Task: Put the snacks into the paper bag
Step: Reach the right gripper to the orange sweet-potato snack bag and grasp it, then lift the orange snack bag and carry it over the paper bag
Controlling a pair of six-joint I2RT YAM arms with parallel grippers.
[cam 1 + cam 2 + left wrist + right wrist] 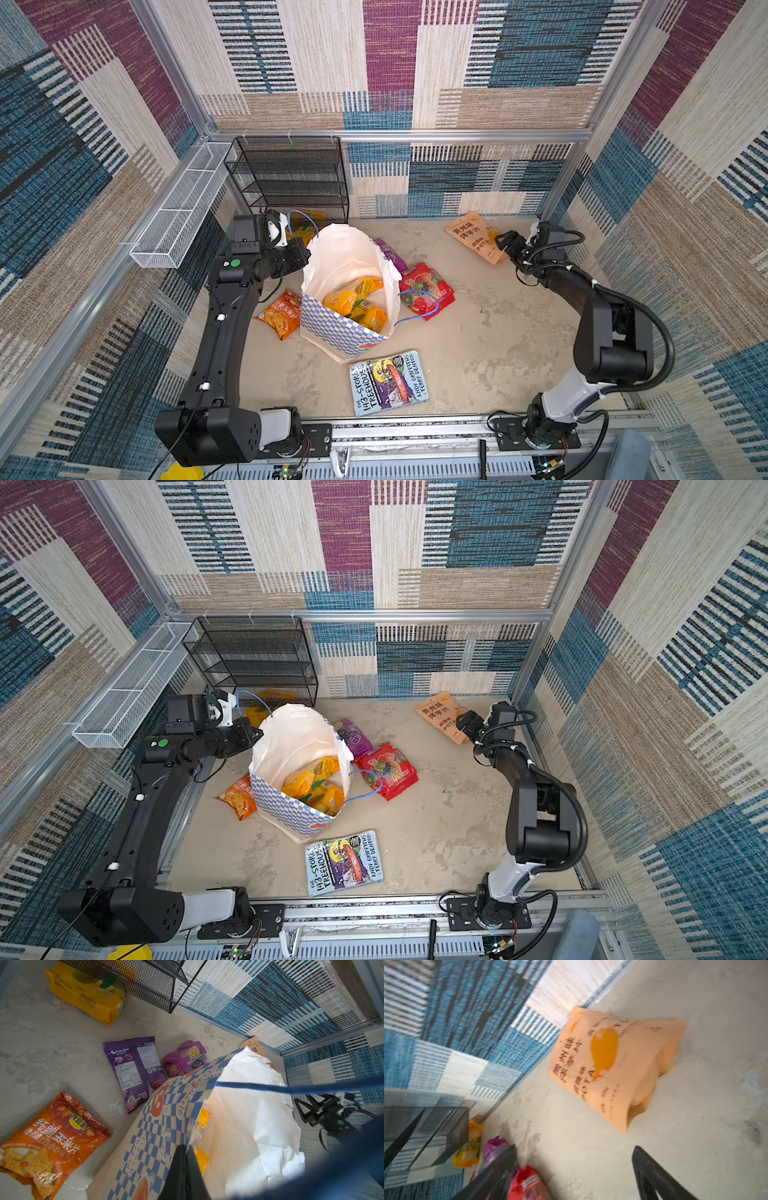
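Our left claw (185,1147) pinches the paper bag (345,253) rim shut; we should centre our wide right claw (505,243) over the potato-chip packet (469,232) at one o'clock on the desk (498,332).

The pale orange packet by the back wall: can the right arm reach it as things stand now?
Probably yes. The right gripper is open and close to the pale orange packet, with only bare table between them in the right wrist view.

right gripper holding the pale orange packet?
No: in the right wrist view the right gripper is open and empty, and the pale orange packet lies on the table ahead of it, untouched.
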